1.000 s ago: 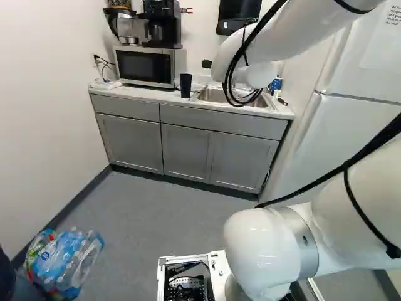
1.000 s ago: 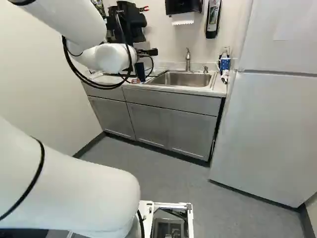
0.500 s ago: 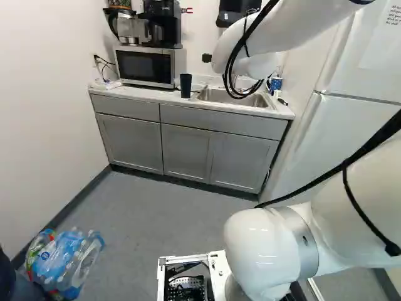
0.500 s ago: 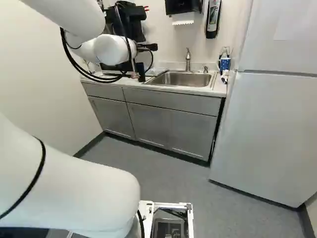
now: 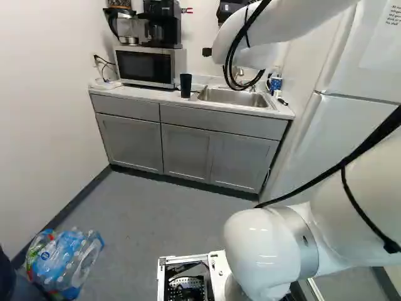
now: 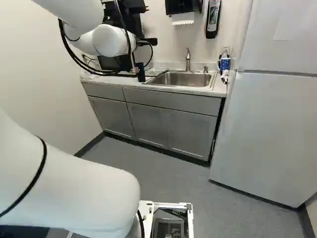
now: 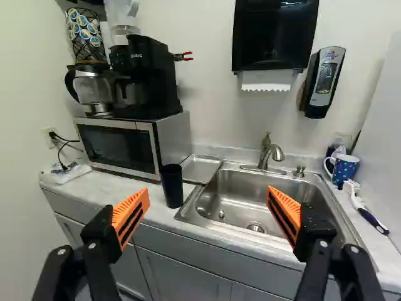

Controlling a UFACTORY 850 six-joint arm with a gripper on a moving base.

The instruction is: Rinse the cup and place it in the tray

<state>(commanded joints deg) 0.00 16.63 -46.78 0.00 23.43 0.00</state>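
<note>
1. My gripper [image 6: 134, 70] was released, jaws wide apart.
2. Cup [image 7: 171, 185] stood upright on counter [image 7: 106, 190], beside sink [image 7: 250, 235].
3. Cup stood before tray [image 7: 200, 168]; microwave [image 7: 119, 147] flanked it. Faucet [image 7: 267, 153] rose behind sink.

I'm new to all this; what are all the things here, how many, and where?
cup: 1, dark, countertop beside the sink
metal tray: 1, silver, between microwave and sink
sink: 1, silver, set in the countertop
faucet: 1, silver, behind the basin
countertop: 1, whitish, atop the cabinets
cabinets: several doors, grey, below
microwave: 1, silver and black, on the countertop
coffee maker: 1, black, on the microwave
paper towel dispenser: 1, black, wall
polka-dot mug: 1, blue and white, beyond the sink
brush: 1, white and dark, near the mug
refrigerator: 1, white, right of the right base view
bottle pack: 1, clear and blue, floor
arm: 1, white, both base views
end effector: 1, black with orange pads, open
</note>
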